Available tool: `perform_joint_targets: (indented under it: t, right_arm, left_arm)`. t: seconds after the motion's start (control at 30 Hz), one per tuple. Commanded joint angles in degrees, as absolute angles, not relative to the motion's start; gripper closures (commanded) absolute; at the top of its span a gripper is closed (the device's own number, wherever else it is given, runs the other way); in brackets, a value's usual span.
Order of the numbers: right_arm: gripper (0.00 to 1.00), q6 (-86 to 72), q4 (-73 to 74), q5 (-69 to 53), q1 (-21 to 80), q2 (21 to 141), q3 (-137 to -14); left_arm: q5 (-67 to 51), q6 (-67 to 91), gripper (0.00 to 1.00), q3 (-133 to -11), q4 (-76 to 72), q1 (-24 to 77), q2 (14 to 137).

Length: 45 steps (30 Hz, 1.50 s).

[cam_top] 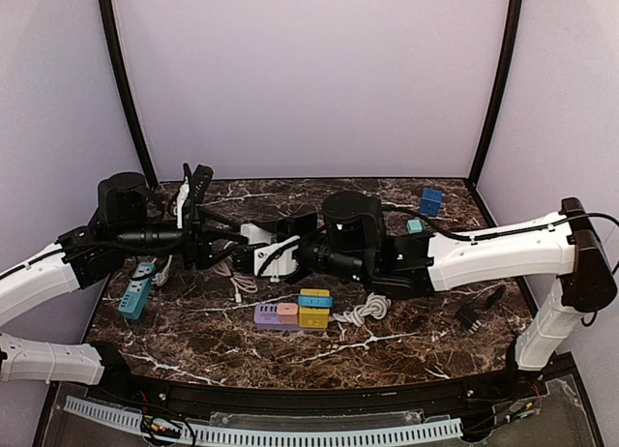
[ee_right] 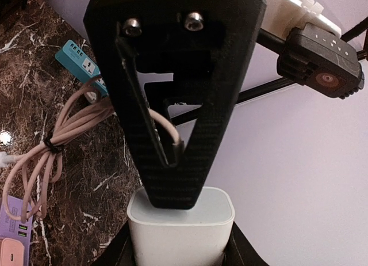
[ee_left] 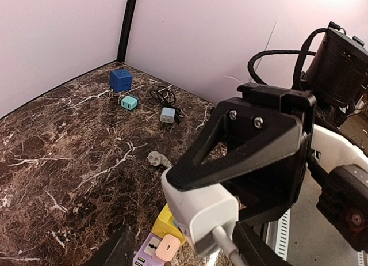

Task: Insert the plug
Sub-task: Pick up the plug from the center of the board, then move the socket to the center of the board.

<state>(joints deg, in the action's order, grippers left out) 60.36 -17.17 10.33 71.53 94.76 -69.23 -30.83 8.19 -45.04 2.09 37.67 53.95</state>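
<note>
The plug (ee_left: 201,211) is a white charger block held in the air between the two arms. My right gripper (ee_right: 181,249) is shut on it, with a black finger pressed on each side of the plug (ee_right: 181,231). A white cable (ee_left: 225,243) runs into the face turned toward my left gripper (ee_left: 187,249). That gripper's fingers stand well apart on either side of the cable, so it is open. One left finger (ee_right: 190,64) rests its tip against the plug's face. From above, the left gripper (cam_top: 242,242) and right gripper (cam_top: 285,253) meet at mid-table.
Below the grippers lie a purple power strip (cam_top: 276,314) carrying a pink adapter and a yellow and blue socket stack (cam_top: 314,309). A teal power strip (cam_top: 135,294) lies at the left and a coiled white cable (cam_top: 366,310) sits at centre. A blue cube (cam_top: 430,200) stands at the back right.
</note>
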Motion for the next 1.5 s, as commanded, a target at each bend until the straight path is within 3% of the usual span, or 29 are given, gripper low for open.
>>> perform_joint_targets:
  t: [0.0, 0.2, 0.53, 0.63, 0.67, 0.7, 0.73, 0.8, 0.93, 1.07, 1.17, 1.33, 1.47]
  right_arm:
    - [1.0, 60.47, -22.33, 11.46, 73.26, 98.13, -73.07]
    - [1.0, 59.56, -21.59, 12.78, 73.62, 100.31, -75.89]
    - [1.0, 58.67, -22.1, 14.74, 74.33, 101.75, -78.14]
    - [1.0, 57.72, -23.51, 16.23, 74.29, 101.67, -77.72]
    - [0.87, 57.21, -24.77, 17.07, 74.35, 101.54, -77.33]
    - [0.66, 56.61, -26.19, 18.17, 74.28, 101.19, -76.68]
    - [0.34, 56.0, -28.6, 19.25, 74.26, 100.88, -75.67]
    - [0.04, 54.17, -31.7, 21.57, 74.11, 99.61, -73.58]
    - [0.01, 41.72, -24.78, 19.46, 72.81, 92.95, -70.08]
    - [0.01, 22.84, -7.01, -0.88, 66.18, 83.33, -65.9]
    - [0.01, 15.05, -3.58, -12.58, 62.05, 77.36, -58.77]
    - [0.01, 8.96, -4.29, -16.12, 60.99, 68.17, -46.62]
    - [0.03, 6.08, -4.03, -11.5, 61.01, 66.43, -41.04]
  left_arm:
    - [-28.55, 10.65, 0.41, -45.8, 1.18, 37.52, 54.14]
    - [-28.16, 9.68, 0.43, -45.6, 1.55, 37.91, 54.26]
    - [-27.3, 6.77, 0.98, -44.77, 2.71, 37.91, 53.93]
    - [-28.05, 6.8, 0.99, -44.46, 2.1, 37.97, 53.62]
    - [-28.3, 7.02, 0.99, -44.38, 1.76, 37.97, 53.44]
    - [-28.35, 7.12, 0.99, -44.25, 1.54, 37.97, 53.39]
    - [-28.33, 7.12, 0.99, -44.19, 1.24, 37.92, 53.14]
    - [-28.3, 7.01, 0.99, -44.13, 0.81, 37.77, 52.83]
    - [-27.57, 6.93, 0.99, -44.01, 0.31, 36.44, 52.16]
    - [-25.41, 8.61, 0.99, -42.12, 0.26, 34.38, 51.26]
    - [-24.72, 9.71, 0.99, -40.35, -1.74, 33.82, 50.3]
    - [-24.83, 10.65, 0.99, -37.21, -3.82, 33.57, 49.32]
    - [-25.21, 10.52, 0.99, -35.17, -5.36, 33.56, 48.81]
